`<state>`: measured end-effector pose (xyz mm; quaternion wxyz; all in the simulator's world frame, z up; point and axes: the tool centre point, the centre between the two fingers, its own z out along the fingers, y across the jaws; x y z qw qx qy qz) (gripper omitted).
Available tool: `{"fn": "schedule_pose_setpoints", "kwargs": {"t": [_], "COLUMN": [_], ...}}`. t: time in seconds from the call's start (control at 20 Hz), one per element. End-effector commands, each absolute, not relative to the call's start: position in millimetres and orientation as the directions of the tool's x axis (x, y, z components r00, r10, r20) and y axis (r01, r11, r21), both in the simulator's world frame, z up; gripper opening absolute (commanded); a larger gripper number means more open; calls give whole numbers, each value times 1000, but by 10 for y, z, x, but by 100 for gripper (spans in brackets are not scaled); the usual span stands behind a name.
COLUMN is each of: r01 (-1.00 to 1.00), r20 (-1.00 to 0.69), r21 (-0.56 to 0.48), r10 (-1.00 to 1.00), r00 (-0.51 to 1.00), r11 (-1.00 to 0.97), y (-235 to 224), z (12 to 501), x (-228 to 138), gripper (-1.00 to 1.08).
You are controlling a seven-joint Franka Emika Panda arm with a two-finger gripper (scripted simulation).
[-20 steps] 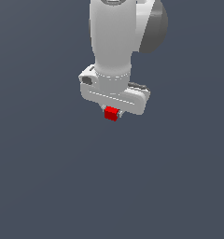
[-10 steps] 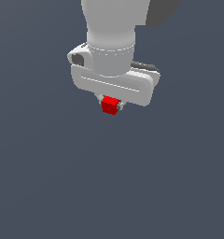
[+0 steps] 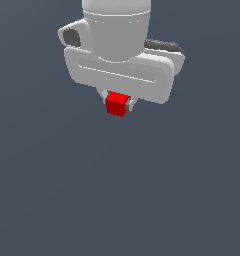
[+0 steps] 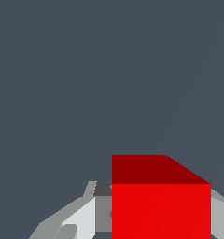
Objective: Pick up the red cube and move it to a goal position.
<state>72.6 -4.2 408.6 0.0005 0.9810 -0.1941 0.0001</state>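
The red cube (image 3: pixel 117 104) hangs just under the white gripper bar, clamped between the two short fingers of my gripper (image 3: pixel 117 103). It is held in the air over the plain dark grey floor (image 3: pixel 117 200). In the wrist view the red cube (image 4: pixel 160 205) fills the lower part of the picture, with a pale finger (image 4: pixel 83 217) pressed against one side of it. No goal marker shows in either view.
The white arm and its hand (image 3: pixel 119 65) fill the upper part of the exterior view. Around and below them only the flat dark grey floor shows.
The arm and the cube have grown larger in the exterior view over the last second, coming toward the camera. The cube stays clamped in the fingers throughout.
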Motion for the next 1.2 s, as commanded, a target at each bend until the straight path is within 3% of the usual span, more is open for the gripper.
{"fn": "schedule_pose_setpoints", "kwargs": {"t": [0.0, 1.15], "r01": [-380, -380], "r20": [0, 0], "r21": [0, 0], "r10": [-380, -380], "r00": [925, 925], "r11": [-925, -925], "y": [-47, -64], "z": [4188, 4544], "x": [773, 958], "gripper": [-100, -100]}}
